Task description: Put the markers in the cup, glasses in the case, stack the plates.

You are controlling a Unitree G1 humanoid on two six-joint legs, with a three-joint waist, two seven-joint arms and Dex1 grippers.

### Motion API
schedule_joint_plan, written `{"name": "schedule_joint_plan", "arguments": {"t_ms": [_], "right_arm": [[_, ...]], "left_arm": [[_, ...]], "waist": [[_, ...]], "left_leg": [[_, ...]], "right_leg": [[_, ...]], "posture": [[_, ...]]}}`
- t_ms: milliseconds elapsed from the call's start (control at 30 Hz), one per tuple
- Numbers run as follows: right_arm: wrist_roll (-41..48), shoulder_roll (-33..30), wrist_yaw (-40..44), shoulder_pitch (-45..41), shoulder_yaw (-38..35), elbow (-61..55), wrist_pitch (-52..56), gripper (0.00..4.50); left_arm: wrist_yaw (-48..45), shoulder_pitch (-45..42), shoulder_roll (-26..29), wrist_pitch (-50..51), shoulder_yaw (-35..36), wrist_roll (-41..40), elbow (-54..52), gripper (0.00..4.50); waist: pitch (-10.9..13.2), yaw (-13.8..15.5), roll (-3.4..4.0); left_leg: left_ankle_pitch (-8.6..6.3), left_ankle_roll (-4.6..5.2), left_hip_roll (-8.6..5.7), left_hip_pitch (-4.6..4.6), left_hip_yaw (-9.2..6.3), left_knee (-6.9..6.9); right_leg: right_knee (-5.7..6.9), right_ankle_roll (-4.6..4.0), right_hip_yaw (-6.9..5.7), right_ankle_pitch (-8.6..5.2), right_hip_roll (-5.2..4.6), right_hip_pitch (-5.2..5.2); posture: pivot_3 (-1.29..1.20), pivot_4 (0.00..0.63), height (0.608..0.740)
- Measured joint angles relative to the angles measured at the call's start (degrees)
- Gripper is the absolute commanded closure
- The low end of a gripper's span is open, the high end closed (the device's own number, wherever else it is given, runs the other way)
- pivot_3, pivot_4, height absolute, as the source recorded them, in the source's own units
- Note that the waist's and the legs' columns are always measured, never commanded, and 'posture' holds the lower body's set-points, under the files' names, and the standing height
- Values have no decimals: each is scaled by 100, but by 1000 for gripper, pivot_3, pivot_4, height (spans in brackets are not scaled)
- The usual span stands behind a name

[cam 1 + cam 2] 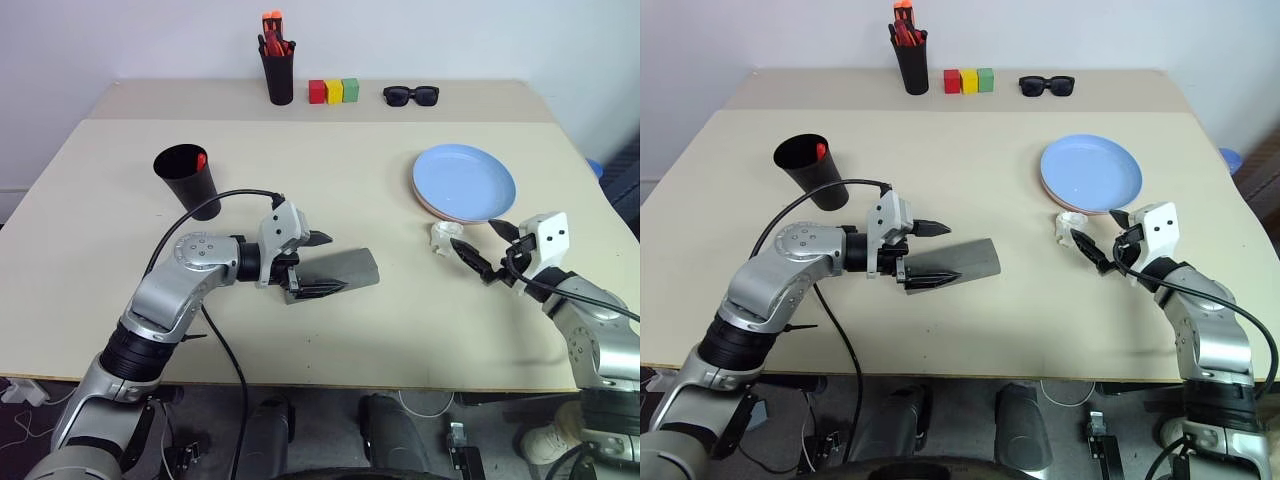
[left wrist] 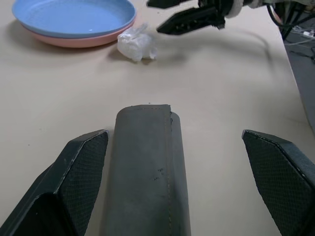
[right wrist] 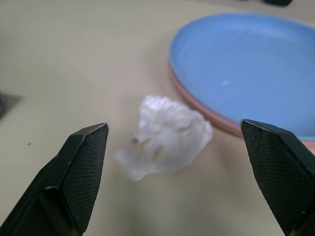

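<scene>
Blue plate (image 1: 464, 180) sits stacked on the pink plate (image 2: 74, 42); right pincer (image 1: 484, 250) gapes empty, left pincer (image 1: 322, 264) wide around the grey case (image 1: 340, 270). Next, I'd judge: pick up the crumpled paper with the right pincer.

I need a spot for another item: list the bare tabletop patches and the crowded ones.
Free: the wide middle between the black cup and the stacked plates, and the near edge below the grey case. Crowded: around the crumpled paper by the right gripper, and the far edge.

left arm: bent across my front, my left gripper (image 1: 322, 264) fingers spread wide | right arm: low at my right, my right gripper (image 1: 484, 249) fingers spread, pointing inward
</scene>
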Motion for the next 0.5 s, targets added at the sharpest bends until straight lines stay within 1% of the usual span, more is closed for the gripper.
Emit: {"name": "schedule_joint_plan", "arguments": {"t_ms": [133,400,433,500], "right_arm": [[1,38,139,-187,105,302,4,140],[-381,288,367,-864,636,1696,-483,140],[-426,306,370,-952,667,1820,-568,363],[-488,339,365,-1097,684,2055,-710,975]], "left_arm": [[-34,-9,-12,0,0,1,39,0],[54,29,67,35,27,2,-15,0],[73,43,84,46,62,-1,-43,0],[103,78,123,71,139,-3,-124,0]], "waist": [[0,1,-1],[1,-10,-1],[1,-14,-1],[1,-13,-2]], "left_leg": [[0,0,0,-1,0,0],[0,0,0,0,0,-2],[0,0,0,1,0,-2],[0,0,0,1,0,-1]], "right_leg": [[-1,0,0,0,0,0],[-1,0,0,0,0,-1],[-1,1,0,0,0,-1],[-1,1,0,0,0,0]], "posture": [[0,150,740],[0,150,740],[0,150,740],[0,150,740]]}}
